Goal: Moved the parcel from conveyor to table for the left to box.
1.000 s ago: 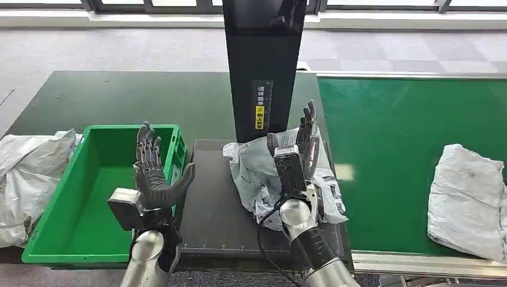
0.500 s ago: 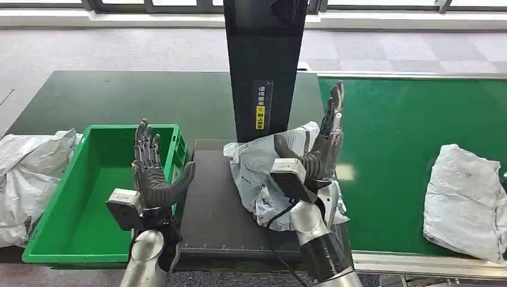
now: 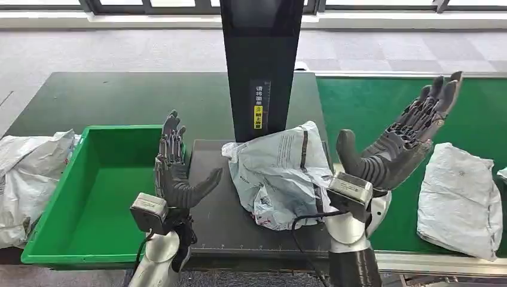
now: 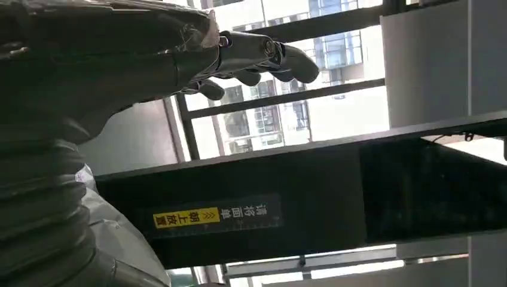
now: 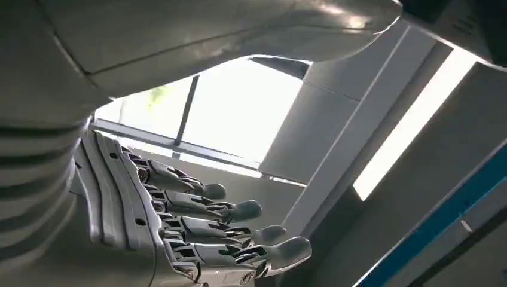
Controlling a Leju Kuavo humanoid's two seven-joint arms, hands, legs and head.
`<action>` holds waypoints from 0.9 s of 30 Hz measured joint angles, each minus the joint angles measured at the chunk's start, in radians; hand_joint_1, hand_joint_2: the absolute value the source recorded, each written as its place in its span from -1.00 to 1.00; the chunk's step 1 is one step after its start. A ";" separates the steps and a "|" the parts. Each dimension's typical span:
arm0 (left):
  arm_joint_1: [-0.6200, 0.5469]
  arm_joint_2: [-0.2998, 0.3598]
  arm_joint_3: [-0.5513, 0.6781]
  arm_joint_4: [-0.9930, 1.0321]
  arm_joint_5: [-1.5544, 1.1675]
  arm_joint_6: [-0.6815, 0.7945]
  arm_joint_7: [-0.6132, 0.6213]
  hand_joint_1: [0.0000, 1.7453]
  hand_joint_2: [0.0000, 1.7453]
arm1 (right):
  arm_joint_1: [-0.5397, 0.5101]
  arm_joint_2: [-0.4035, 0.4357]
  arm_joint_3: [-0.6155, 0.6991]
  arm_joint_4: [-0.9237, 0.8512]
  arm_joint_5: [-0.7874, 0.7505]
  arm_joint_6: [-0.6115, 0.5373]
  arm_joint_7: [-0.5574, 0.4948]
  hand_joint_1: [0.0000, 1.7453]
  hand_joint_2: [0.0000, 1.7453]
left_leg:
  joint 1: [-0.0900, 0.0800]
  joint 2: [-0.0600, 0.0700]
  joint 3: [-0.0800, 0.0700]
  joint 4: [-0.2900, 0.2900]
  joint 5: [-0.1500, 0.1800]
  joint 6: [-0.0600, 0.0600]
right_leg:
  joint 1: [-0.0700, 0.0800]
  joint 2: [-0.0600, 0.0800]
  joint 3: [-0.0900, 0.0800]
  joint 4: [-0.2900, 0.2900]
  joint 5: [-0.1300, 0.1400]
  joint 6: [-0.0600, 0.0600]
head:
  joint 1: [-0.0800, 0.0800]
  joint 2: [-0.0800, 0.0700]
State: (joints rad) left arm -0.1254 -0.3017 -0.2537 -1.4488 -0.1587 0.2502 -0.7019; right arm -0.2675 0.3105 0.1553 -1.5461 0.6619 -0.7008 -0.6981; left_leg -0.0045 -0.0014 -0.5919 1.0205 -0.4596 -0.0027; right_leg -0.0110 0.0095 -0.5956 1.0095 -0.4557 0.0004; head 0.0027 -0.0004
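Observation:
A crumpled grey parcel (image 3: 280, 173) lies on the black pad (image 3: 212, 203) of the table, in front of the black column (image 3: 260, 66). My right hand (image 3: 397, 146) is raised to the right of that parcel, fingers spread and empty, over the edge of the green conveyor (image 3: 382, 113). My left hand (image 3: 176, 173) stands upright and empty between the green box (image 3: 89, 197) and the parcel. A second grey parcel (image 3: 459, 197) lies on the conveyor at the right. In the wrist views the left hand (image 4: 251, 57) and the right hand (image 5: 203, 233) both hold nothing.
More grey bags (image 3: 27, 173) are piled left of the green box. The green box is empty inside. A metal rail (image 3: 442, 263) borders the conveyor's near edge. The column's yellow label (image 4: 179, 216) is seen close to my left wrist.
My right hand has let go of the parcel and swung up and to the right, over the conveyor. My left hand has moved right, toward the parcel. The conveyor parcel drifted slightly left.

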 measured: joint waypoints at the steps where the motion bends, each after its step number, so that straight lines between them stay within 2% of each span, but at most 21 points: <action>1: 0.000 0.000 0.000 0.000 0.000 0.000 0.000 -1.00 1.00 | 0.001 0.000 -0.002 -0.005 0.000 0.000 0.000 -1.00 1.00 | 0.000 0.000 0.000 0.000 0.000 0.000 | 0.000 0.000 0.000 0.000 0.000 0.000 | 0.000 0.000; 8: -0.025 0.000 -0.023 0.025 -0.068 0.019 0.000 -1.00 1.00 | 0.011 -0.002 -0.010 -0.046 -0.010 0.000 0.000 -1.00 1.00 | 0.000 -0.001 0.000 0.000 0.000 0.000 | 0.000 0.000 0.000 0.000 0.000 0.000 | 0.000 0.000; 18: -0.205 -0.037 -0.168 0.353 -0.192 0.139 0.006 -1.00 1.00 | 0.031 -0.005 -0.017 -0.152 -0.058 0.000 0.000 -1.00 1.00 | -0.001 -0.001 0.000 0.001 0.000 0.001 | -0.001 0.000 0.001 0.000 0.001 0.001 | 0.000 0.000; 23: -0.265 -0.055 -0.258 0.530 -0.268 0.231 0.109 -1.00 1.00 | 0.039 -0.008 -0.026 -0.187 -0.065 0.000 0.000 -1.00 1.00 | -0.001 0.002 0.000 0.001 0.000 0.001 | -0.001 0.003 0.000 0.000 0.002 0.002 | 0.000 0.000; 27: -0.313 -0.067 -0.380 0.673 -0.301 0.265 0.205 -1.00 1.00 | 0.042 -0.008 -0.034 -0.206 -0.076 0.000 0.000 -1.00 1.00 | -0.001 0.002 0.000 0.000 0.000 0.001 | -0.001 0.002 0.000 0.000 0.002 0.002 | 0.000 0.000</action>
State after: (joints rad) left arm -0.4382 -0.3692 -0.6338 -0.7758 -0.4601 0.5154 -0.4972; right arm -0.2251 0.3021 0.1217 -1.7517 0.5863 -0.7004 -0.6977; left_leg -0.0056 0.0002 -0.5922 1.0208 -0.4597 -0.0021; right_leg -0.0121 0.0119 -0.5956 1.0094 -0.4541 0.0020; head 0.0027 -0.0004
